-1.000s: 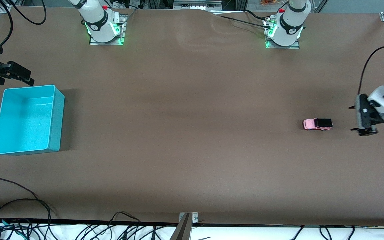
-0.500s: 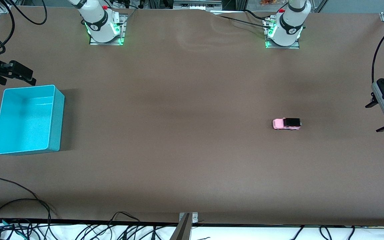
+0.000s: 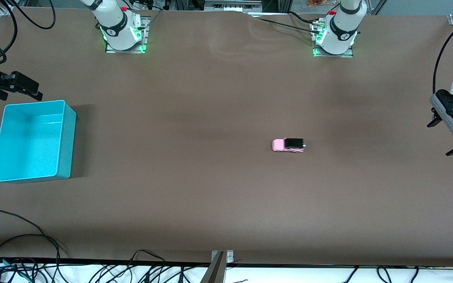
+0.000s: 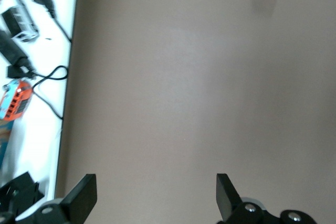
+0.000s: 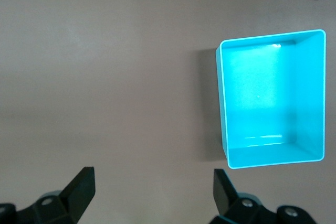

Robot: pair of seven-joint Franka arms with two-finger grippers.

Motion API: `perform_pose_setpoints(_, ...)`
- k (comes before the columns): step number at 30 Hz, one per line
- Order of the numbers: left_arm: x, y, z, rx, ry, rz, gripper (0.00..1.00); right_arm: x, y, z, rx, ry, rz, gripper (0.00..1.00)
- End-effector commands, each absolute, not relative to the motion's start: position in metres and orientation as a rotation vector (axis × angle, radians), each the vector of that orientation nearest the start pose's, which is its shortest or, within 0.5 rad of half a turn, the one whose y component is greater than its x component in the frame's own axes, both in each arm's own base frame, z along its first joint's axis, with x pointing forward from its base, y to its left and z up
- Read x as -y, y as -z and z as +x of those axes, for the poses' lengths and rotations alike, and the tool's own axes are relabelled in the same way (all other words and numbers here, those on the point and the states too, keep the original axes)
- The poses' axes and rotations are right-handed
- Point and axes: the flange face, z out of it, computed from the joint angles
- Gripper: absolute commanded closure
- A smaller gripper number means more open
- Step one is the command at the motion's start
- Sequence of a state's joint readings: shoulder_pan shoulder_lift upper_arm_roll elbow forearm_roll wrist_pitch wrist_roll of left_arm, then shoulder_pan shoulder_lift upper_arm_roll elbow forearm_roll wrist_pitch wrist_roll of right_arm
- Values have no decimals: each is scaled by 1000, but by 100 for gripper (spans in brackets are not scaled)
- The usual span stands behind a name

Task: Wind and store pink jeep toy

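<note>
A wide table covered with brown matte cloth (image 3: 210,188) fills the scene; black cables (image 3: 22,251) hang along its edge nearest the front camera. A rectangular turquoise plastic bin (image 3: 66,137) stands at the right arm's end. The left gripper (image 3: 452,135) hangs over the left arm's end of the table, fingers (image 4: 224,195) wide apart, holding nothing. The right gripper (image 3: 20,87) is just beside the bin, fingers (image 5: 80,184) apart too. The tiny pink jeep toy (image 3: 288,145) with black roof stands on the cloth, well apart from both grippers.
</note>
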State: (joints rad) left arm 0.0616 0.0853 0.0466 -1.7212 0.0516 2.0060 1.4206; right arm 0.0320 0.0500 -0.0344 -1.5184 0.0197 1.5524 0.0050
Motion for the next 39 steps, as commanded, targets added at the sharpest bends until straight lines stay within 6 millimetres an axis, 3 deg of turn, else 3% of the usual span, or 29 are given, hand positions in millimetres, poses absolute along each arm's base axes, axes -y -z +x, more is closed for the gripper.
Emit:
perform_pose_setpoints(1, -67, -565, 591, -1646, 173, -2432, 0, -5, -625, 570, -53, -20, -3108, 0)
perform_pose_setpoints(5, -64, -575, 581, -1484, 175, -2553, 0, -5, -624, 569, -73, -27, -3108, 0)
perform_pose_setpoints(16, -28, -593, 562, -1096, 162, -2791, 0, -8, -619, 572, -66, -25, -3111, 0)
perform_pose_setpoints(31, 12, -611, 530, -474, 56, -3006, 0, -11, -591, 575, -60, -18, -3112, 0)
perform_pose_setpoints(39, 18, -616, 523, -326, 33, -3044, 0, -11, -570, 569, -34, 56, -3112, 0)
